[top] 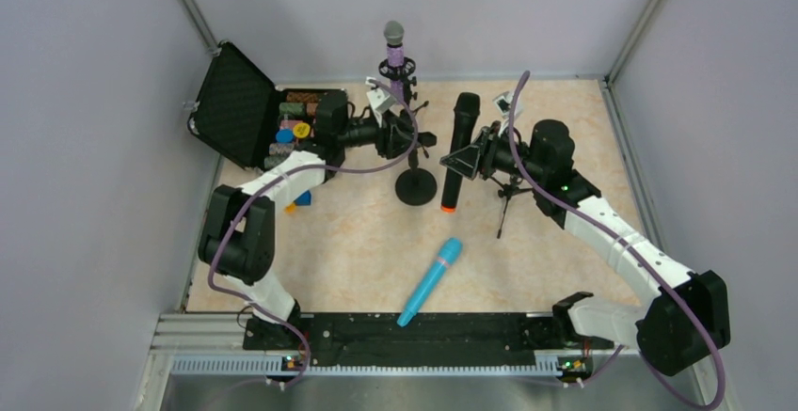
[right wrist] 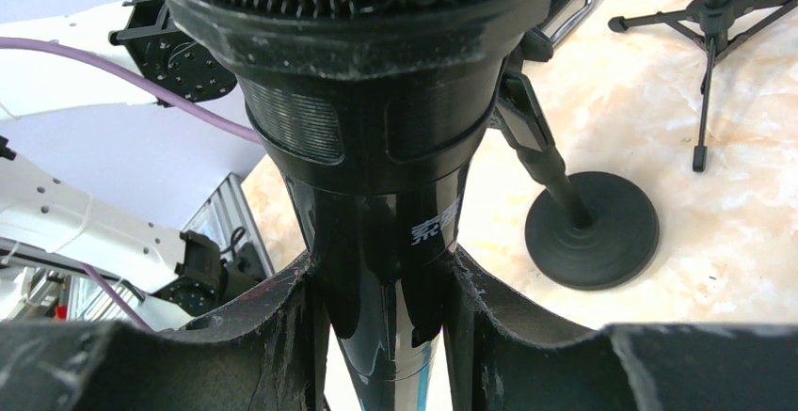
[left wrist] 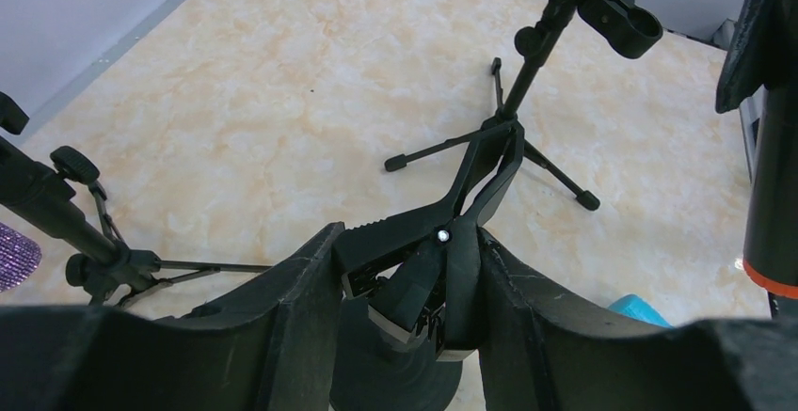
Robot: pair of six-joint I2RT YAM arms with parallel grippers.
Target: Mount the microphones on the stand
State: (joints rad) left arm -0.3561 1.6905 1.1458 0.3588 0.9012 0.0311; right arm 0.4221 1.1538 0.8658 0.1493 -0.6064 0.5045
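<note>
Centre of the top view: a round-based stand on the marbled table. At its top, a black spring clip, squeezed by its handles inside the left gripper. Left gripper closed on the clip, one finger against each side.

Just right of that stand in the top view: the black microphone with the orange end. Mesh head toward the upper edge of the frame, orange end toward the lower. Roughly upright at the right edge of the left wrist view, orange band low. Hard to tell whether its end touches the table. Clamped around its body near the middle: the right gripper, both fingers tight against the barrel. Near the clip, but apart from it and not in it.

Top centre of the top view: the purple microphone, silver head up, seated in a tripod stand.

Lower centre: the blue microphone, flat on the table, slanted, well apart from every stand.

Upper right of the left wrist view: a second tripod stand, legs spread on the table, holder tilted at the top of its post.

Upper left of the top view: an open black case with small coloured pieces inside, too small to name. Beside the left arm, small blue and orange blocks on the table.
</note>
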